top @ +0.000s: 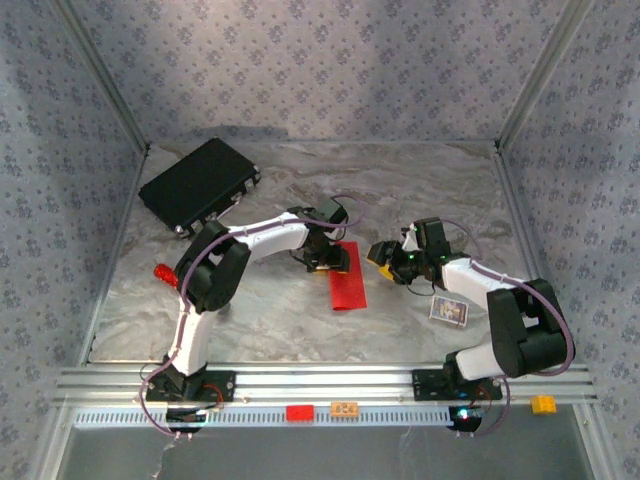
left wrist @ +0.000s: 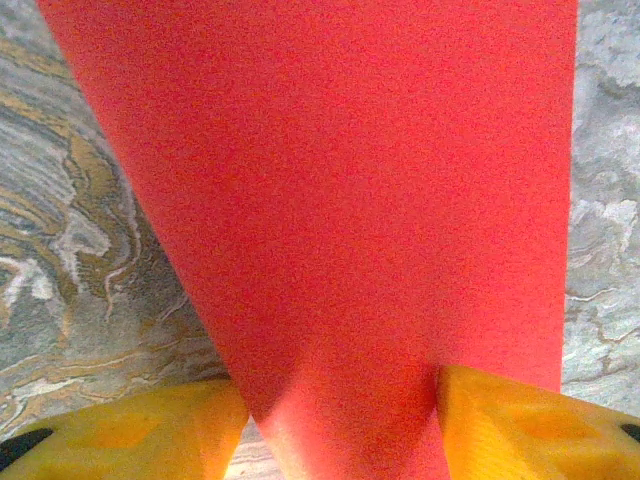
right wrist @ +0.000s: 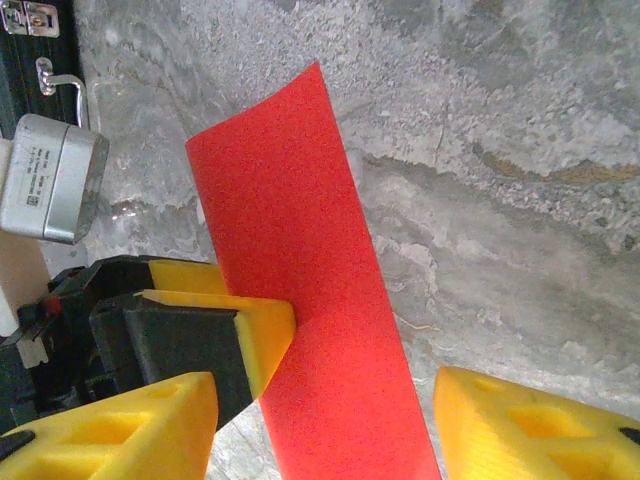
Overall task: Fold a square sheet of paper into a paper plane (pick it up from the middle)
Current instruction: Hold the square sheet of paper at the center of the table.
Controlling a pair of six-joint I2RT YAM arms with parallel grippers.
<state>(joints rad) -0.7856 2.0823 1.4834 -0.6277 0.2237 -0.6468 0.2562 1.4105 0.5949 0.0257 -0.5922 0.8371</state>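
The square sheet of paper [top: 347,278] lies on the table folded into a long, narrow red strip. My left gripper [top: 328,262] is at the strip's far left edge, open. In the left wrist view the paper [left wrist: 340,180] runs out from between the two yellow fingers [left wrist: 130,430], which stand apart. The right wrist view shows one left fingertip [right wrist: 262,335] resting on the strip's [right wrist: 300,250] left edge. My right gripper [top: 383,250] hovers just right of the strip, open. Its fingers [right wrist: 535,430] are wide apart, with no paper between them.
A black case [top: 198,185] lies at the back left. A small red object [top: 163,272] sits beside the left arm, and a small card [top: 448,311] lies by the right arm. Red [top: 299,412], orange [top: 345,408] and yellow [top: 543,404] blocks sit on the front rail.
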